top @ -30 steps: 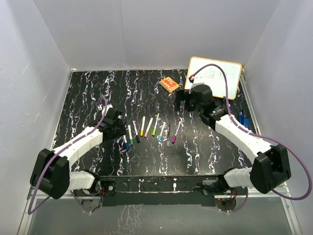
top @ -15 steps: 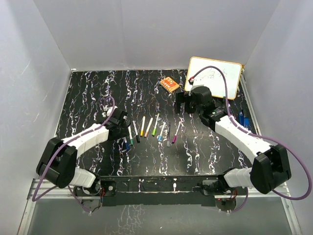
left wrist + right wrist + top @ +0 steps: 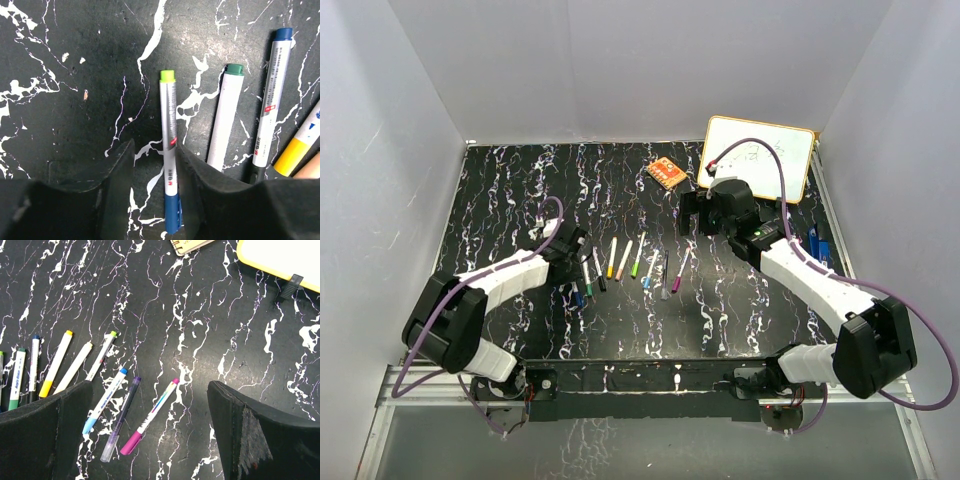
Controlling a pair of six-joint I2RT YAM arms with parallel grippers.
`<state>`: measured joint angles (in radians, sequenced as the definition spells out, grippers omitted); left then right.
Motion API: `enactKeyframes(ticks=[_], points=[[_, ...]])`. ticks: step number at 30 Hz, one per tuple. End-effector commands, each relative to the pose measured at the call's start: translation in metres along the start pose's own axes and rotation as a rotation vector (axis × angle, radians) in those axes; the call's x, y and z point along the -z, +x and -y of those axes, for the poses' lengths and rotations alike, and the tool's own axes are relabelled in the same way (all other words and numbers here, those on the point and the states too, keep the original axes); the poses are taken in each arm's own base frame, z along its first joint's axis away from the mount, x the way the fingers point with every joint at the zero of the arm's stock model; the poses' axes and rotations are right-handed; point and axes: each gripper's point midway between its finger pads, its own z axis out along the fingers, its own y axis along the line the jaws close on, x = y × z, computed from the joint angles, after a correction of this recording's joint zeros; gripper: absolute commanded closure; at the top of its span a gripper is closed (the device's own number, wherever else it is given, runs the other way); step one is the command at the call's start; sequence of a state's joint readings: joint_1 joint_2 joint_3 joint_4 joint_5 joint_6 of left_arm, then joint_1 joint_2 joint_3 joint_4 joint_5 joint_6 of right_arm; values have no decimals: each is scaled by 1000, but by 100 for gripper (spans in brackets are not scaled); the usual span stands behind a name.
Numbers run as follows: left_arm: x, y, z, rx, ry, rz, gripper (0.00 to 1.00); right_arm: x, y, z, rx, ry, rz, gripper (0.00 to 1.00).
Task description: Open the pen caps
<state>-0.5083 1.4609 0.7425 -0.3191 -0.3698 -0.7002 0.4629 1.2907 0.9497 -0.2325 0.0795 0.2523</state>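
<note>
with the left claw [image 3: 155, 150] open astride the blue-capped pen [image 3: 169, 140] on the tabletop [image 3: 60, 60] and the right claw [image 3: 150, 387] open and empty above the pen row [image 3: 105, 400], we expect an off-centre closure to roll the pen and miss its blue cap [image 3: 172, 212].

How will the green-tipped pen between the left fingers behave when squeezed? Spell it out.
The pen looks like a slim, round, rigid barrel, so it should stay stiff but may roll on the smooth table. Its glossy plastic could slip between the fingers. Probably very light.
</note>
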Motion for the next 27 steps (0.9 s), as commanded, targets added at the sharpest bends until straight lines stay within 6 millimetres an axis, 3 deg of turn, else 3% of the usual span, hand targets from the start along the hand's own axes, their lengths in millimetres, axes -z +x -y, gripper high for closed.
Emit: enactKeyframes(ticks=[1, 9, 17, 20, 23, 27], points=[[2, -8, 1, -3, -24, 21, 66, 9, -20, -5, -5, -20, 76, 2], [-1, 2, 0, 13, -8, 0, 73, 12, -18, -5, -4, -22, 76, 2], [-4, 10, 0, 10, 3, -17, 99, 14, -17, -6, -5, -27, 73, 2], [-3, 9, 3, 7, 14, -23, 100, 14, -16, -6, -8, -31, 71, 2], [15, -21, 16, 21, 59, 50, 100, 15, -13, -9, -6, -46, 64, 2], [81, -103, 38, 81, 200, 299, 100, 16, -9, -20, 1, -113, 58, 2]])
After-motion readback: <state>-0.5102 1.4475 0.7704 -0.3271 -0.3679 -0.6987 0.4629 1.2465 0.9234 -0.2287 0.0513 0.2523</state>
